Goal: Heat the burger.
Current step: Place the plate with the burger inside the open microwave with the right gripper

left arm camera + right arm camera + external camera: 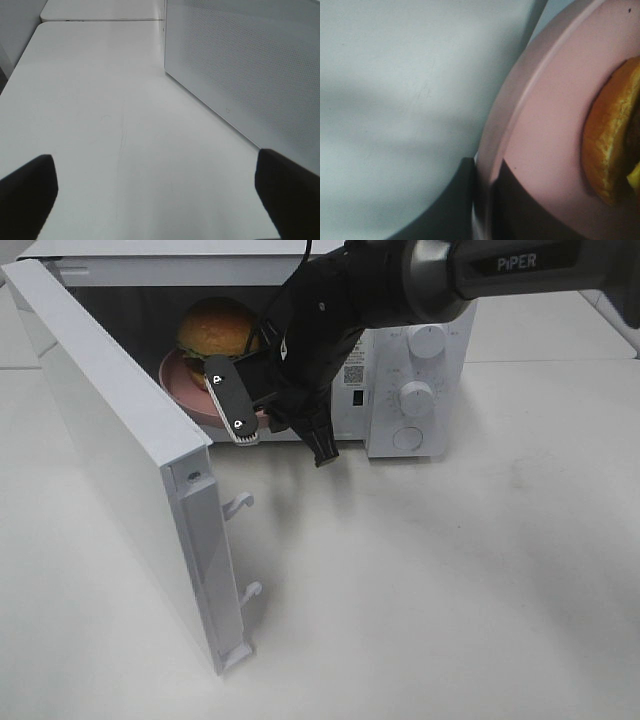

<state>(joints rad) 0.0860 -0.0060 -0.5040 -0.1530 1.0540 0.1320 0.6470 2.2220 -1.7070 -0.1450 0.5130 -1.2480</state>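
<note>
Pink plate (178,390) carries burger (215,328) | plate inside white microwave (420,360), door (110,440) open

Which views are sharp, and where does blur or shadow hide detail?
Exterior high: sharp, though the microwave is dim inside behind the burger. Left wrist: soft, the left gripper only dark blurs. Right wrist: too close, the pink plate and bun blurred, the right gripper in shadow.

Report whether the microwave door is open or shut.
Open: the white microwave door stands wide, exposing the golden-bunned burger on its round pink plate.
</note>
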